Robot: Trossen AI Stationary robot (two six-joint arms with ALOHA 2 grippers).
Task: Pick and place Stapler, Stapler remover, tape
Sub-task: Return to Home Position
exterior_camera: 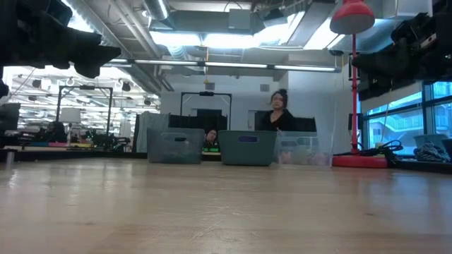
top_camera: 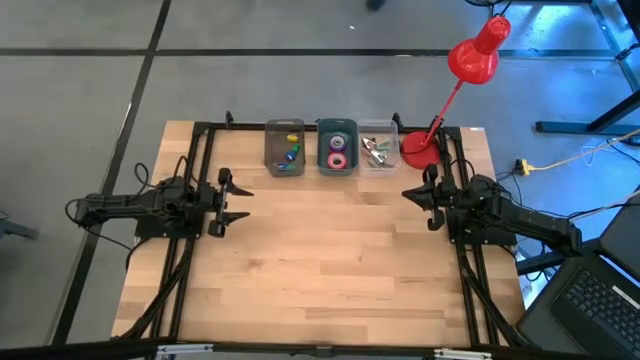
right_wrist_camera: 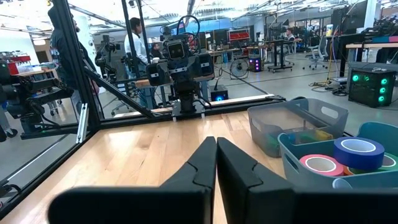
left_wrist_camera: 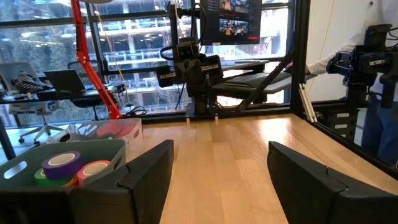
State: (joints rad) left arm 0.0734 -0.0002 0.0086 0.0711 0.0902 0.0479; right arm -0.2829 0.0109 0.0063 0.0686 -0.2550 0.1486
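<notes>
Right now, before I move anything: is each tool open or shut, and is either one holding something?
Left tool: open, holding nothing.
Right tool: shut, holding nothing.

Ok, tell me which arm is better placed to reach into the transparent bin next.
Right, probably: the right gripper, shut, sits close to the transparent bin, while the left gripper, open, waits across the table.

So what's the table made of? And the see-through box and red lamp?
The table looks like wood: pale planks with visible grain. The see-through box seems clear plastic; its contents show through. The red lamp looks smooth, maybe painted metal or plastic.
</notes>
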